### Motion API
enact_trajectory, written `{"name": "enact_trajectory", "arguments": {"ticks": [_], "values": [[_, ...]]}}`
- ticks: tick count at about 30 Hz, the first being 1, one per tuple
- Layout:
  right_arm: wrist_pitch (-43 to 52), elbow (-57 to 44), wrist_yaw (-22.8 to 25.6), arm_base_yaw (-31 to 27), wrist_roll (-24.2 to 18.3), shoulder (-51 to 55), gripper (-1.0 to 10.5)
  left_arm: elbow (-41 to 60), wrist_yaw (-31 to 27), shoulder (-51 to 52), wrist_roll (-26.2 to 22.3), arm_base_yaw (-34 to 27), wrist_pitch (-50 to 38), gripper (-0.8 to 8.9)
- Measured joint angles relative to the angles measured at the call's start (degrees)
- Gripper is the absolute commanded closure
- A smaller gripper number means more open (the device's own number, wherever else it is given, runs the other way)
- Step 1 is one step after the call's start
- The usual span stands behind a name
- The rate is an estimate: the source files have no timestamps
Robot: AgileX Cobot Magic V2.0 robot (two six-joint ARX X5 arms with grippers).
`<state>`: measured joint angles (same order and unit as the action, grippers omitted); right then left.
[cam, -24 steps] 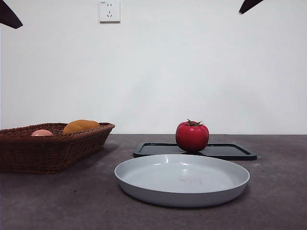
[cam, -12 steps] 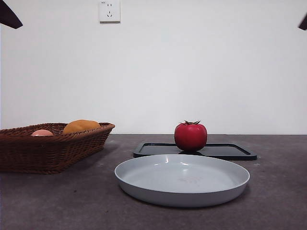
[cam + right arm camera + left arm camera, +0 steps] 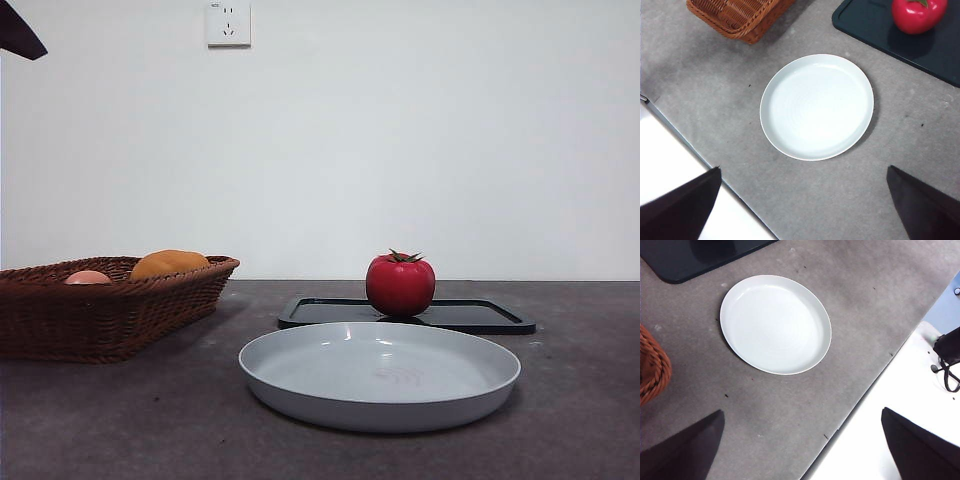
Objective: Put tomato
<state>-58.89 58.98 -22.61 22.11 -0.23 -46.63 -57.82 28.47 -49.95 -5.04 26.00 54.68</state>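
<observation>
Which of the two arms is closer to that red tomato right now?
Probably the right. The tomato sits on the black tray in the right wrist view; the left wrist view shows only the tray's corner, no tomato. Both end effectors hang high, open.

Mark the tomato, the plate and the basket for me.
tomato (image 3: 400, 287), front view, middle of its red body
plate (image 3: 300, 392), front view, outer wall
basket (image 3: 110, 320), front view, woven side wall

Glossy tomato (image 3: 400, 287), woven wicker basket (image 3: 110, 305)

No readable text or labels anywhere.
</observation>
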Motion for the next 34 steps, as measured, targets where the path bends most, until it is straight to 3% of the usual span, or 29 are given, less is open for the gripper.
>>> {"name": "enact_trajectory", "arguments": {"ticks": [1, 3, 6, 7, 9, 34], "values": [[0.0, 0.0, 0.02, 0.0, 0.0, 0.0, 4.2, 0.0, 0.0, 0.0, 0.0, 0.0, 0.0, 3.21], [-0.09, 0.0, 0.02, 0.0, 0.02, 0.0, 5.9, 0.0, 0.0, 0.0, 0.0, 0.0, 0.0, 3.75], [-0.5, 0.0, 0.02, 0.0, 0.0, 0.0, 9.0, 0.0, 0.0, 0.0, 0.0, 0.0, 0.0, 6.0], [-0.48, 0.0, 0.02, 0.0, 0.0, 0.0, 9.5, 0.0, 0.0, 0.0, 0.0, 0.0, 0.0, 6.81], [-0.48, 0.0, 0.02, 0.0, -0.02, 0.0, 9.4, 0.0, 0.0, 0.0, 0.0, 0.0, 0.0, 8.13], [-0.39, 0.0, 0.02, 0.0, 0.0, -0.02, 9.4, 0.0, 0.0, 0.0, 0.02, 0.0, 0.0, 8.04]]}}
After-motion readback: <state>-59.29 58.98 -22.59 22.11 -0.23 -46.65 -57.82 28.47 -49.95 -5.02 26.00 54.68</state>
